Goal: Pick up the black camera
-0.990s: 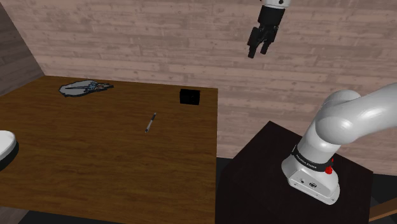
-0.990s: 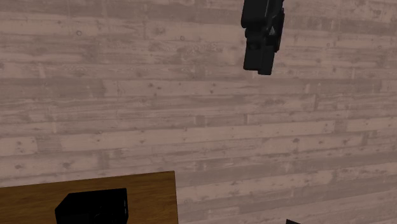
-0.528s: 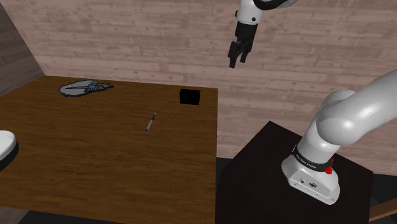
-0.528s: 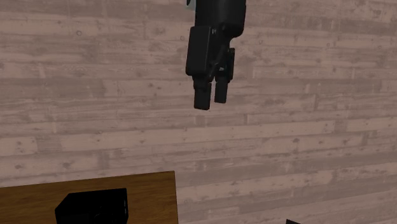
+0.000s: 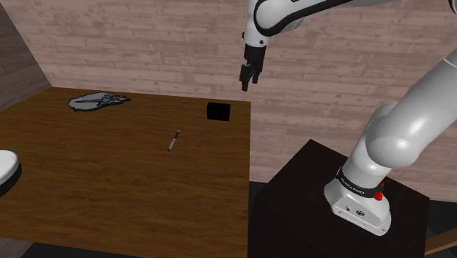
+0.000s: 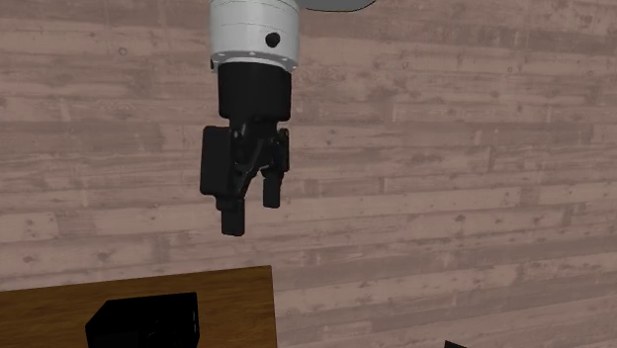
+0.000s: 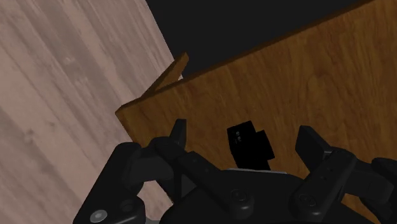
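The hand point(image 5: 247, 82) is located in the upper middle of the shoulder view. It is suspended in front of the plank wall point(image 5: 146, 44) with its fingers directed downward. The two fingers are set apart and nothing is clasped between them. The black camera point(image 5: 218, 111) is placed on the brown wooden worktop point(image 5: 110, 190), close to the far right corner of that surface, slightly above the centre of the shoulder view. The hand is positioned above and to the right of the camera, well clear of it. In the second exterior view, the camera point(image 6: 146, 323) is seen at the lower left, resting on the worktop, and the hand point(image 6: 251, 213) is held above it and to its right, against the wall. In the wrist view, the camera point(image 7: 249, 147) is framed between the two separated fingers but is not touched by either. A thin pen-like item point(image 5: 172, 141) is laid near the middle of the worktop. A grey crumpled item point(image 5: 95, 101) is laid at the upper left, and a white rounded object point(image 5: 6, 168) is cut off by the left edge. The dark stand point(image 5: 300, 212) is set at the lower right.
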`<state>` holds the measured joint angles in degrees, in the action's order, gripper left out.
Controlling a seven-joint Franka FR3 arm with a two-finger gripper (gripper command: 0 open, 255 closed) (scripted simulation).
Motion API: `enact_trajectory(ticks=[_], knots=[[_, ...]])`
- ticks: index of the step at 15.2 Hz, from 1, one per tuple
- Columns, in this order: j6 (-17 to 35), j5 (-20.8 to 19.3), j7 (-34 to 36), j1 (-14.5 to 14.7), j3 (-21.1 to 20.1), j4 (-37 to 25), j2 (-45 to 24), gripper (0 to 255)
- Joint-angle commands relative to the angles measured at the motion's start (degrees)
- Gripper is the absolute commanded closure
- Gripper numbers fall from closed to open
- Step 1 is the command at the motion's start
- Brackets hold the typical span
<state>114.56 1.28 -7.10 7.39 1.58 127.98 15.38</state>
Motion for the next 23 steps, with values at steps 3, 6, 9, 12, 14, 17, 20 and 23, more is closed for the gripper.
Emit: enact_trajectory(ticks=[3,6,9,12,14,17,20,23], knots=[[3.34,0.3,-2.38,1.34,-0.86,-4.25,-8.39,0],[5.33,0.35,-4.14,2.14,-1.56,-7.96,-14.71,0],[6.83,0.2,-5.74,2.88,-2.35,-12.15,-21.02,0],[7.64,-0.08,-6.87,3.46,-2.99,-15.72,-25.87,0],[9.05,-0.08,-6.89,3.46,-3.0,-14.98,-26.54,0],[11.11,-0.08,-6.92,3.47,-3.0,-14.02,-27.64,0],[12.88,-0.08,-6.94,3.48,-3.0,-13.25,-28.64,0],[12.81,-0.08,-6.97,3.46,-2.99,-13.42,-28.74,255]])
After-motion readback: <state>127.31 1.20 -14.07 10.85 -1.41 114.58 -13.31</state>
